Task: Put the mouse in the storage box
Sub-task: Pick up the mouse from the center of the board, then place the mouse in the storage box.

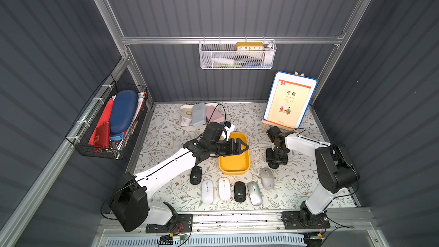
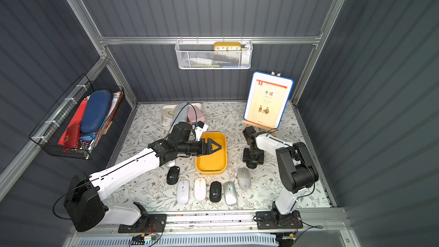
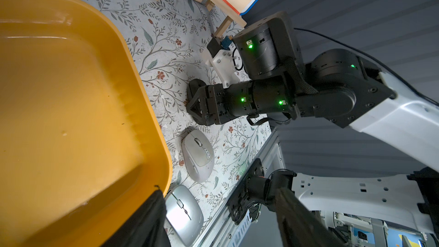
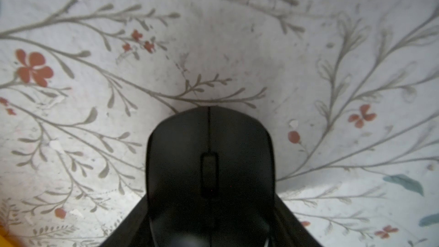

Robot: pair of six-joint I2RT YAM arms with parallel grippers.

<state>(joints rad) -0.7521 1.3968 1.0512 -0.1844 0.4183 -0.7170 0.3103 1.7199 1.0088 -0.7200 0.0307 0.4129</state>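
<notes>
While the white tablecloth (image 1: 166,139) printed with leafy sprigs and small red flowers covers the whole work surface, the shallow yellow plastic storage box (image 1: 234,162), rectangular with rounded corners, sits near its middle. A curved row of six other computer mice (image 1: 240,191), black, white, silver and grey, lies just in front of the box.

The left gripper (image 1: 242,147) hovers over the far half of the box, its black triangular fingers spread wide and holding nothing.

To the right of the box and apart from it, the right gripper (image 1: 273,162) points straight down at the cloth. Its fingers are pressed against both sides of the small black plastic mouse (image 4: 209,162), which the right wrist view shows between them with its scroll wheel up. This mouse is outside the box, low at the cloth. I cannot tell whether it touches the cloth.
</notes>
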